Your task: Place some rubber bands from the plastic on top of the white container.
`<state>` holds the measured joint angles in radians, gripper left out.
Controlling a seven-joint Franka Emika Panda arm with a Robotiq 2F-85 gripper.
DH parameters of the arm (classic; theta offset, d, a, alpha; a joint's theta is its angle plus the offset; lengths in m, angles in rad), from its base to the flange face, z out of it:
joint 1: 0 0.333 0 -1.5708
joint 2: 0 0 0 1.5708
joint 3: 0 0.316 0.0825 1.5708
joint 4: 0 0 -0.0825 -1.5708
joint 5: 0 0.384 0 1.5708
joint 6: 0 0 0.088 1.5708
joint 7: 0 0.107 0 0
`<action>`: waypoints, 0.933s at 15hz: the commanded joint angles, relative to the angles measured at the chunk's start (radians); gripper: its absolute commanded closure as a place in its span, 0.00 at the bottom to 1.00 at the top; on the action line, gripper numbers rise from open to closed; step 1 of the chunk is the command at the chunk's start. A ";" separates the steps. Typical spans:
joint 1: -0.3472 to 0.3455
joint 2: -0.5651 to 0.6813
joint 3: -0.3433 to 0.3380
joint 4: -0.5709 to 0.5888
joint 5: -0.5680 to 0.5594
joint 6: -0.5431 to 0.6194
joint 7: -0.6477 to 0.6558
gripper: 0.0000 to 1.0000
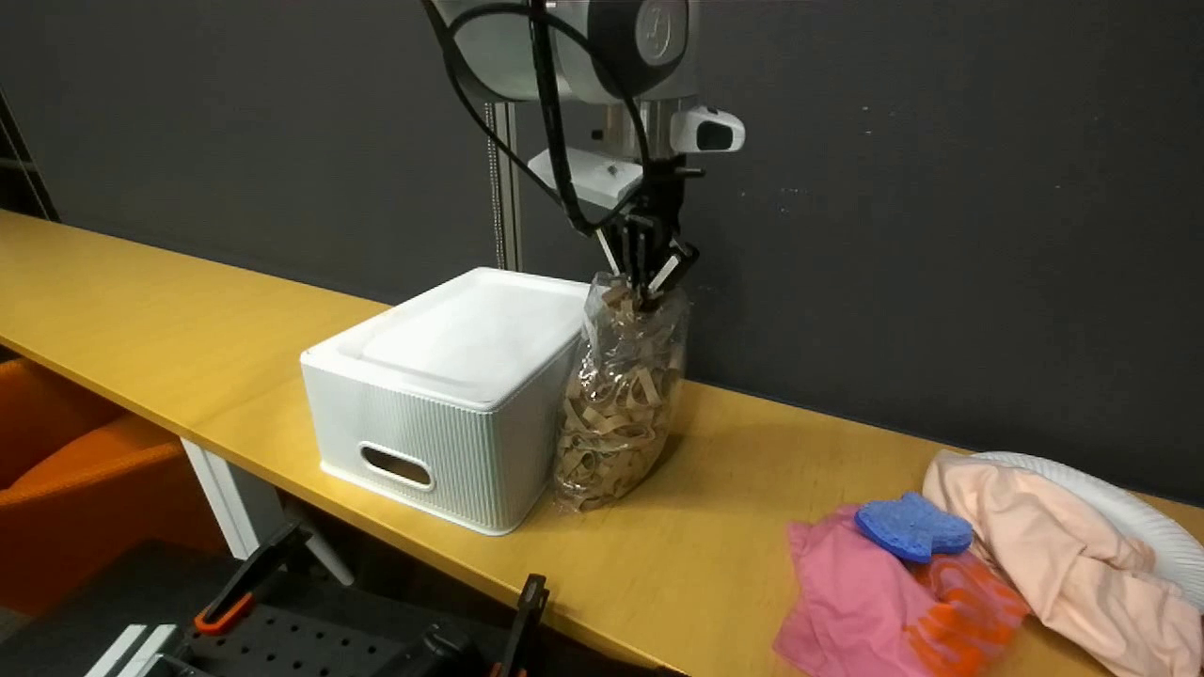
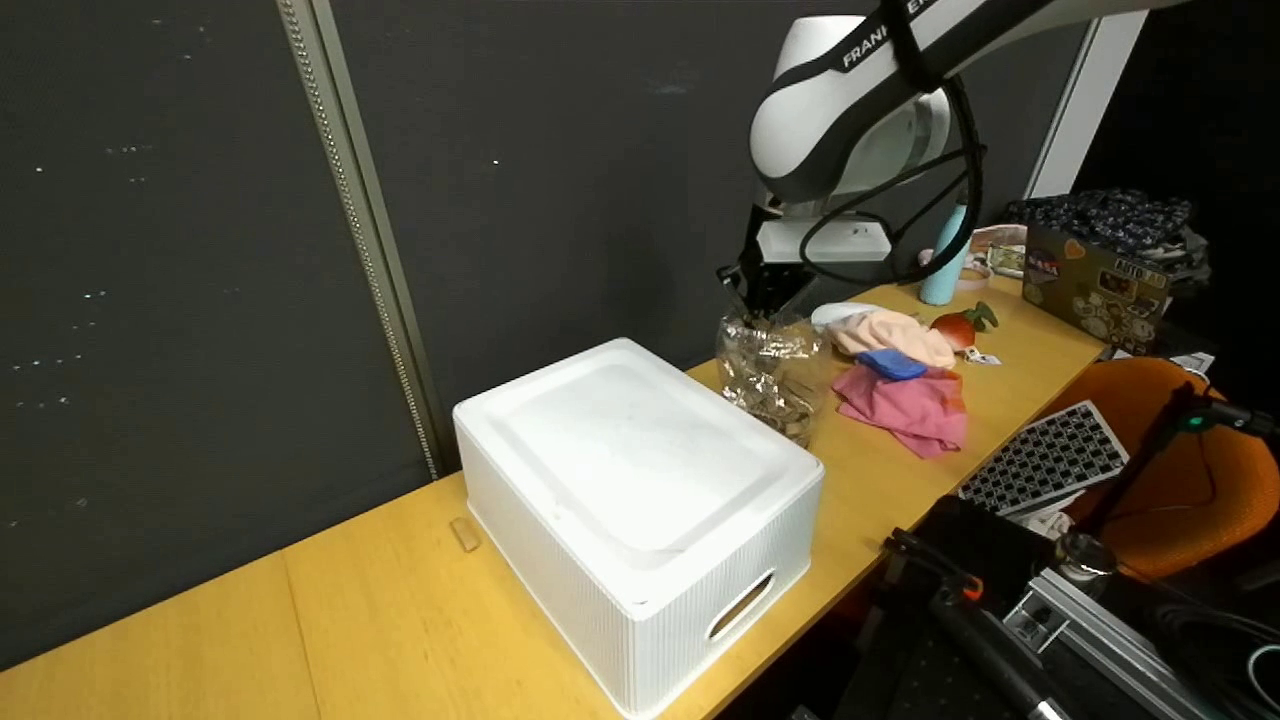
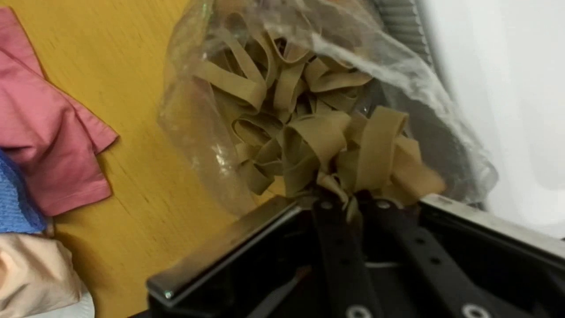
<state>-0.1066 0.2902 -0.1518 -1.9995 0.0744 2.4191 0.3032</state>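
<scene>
Nearest the wrist camera, the gripper [image 3: 354, 205] lies toward 5 o'clock, its fingers [image 3: 333, 229] close together and apparently clenched on 1 or more rubber bands [image 3: 324, 134]; the exact count is hidden.

The dark partition [image 1: 894, 207] rises at 12 o'clock in an exterior view, so a swing that way seems short of room. The worktop [image 1: 743, 527] gives more toward 4 o'clock; its front edge passes at 7 o'clock, near the foot of the white container [image 2: 640, 470]. That container looks rigid, and its broad lid, at 3 o'clock in the wrist view, offers ample landing room.

The clear plastic bag [image 2: 770, 365] stands mouth upward just beside it; whether the 2 touch is hard to tell. Its film should be thin and limp, easily dragged by a snagged loop, so a straight lift through the mouth seems safest before turning toward 3 o'clock.

The bands heaped inside are flat, likely light, soft, springy, hard to damage and more grippy than slippery. They look tangled, so pulling 1 may bring others. The best hold seems a loop standing up at the mouth, pinched across its flat, away from the bag's rim.
</scene>
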 commanded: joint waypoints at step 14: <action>0.048 -0.108 0.042 0.136 -0.014 -0.198 0.001 0.97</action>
<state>-0.0656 0.1885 -0.1236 -1.9250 0.0718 2.2930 0.3031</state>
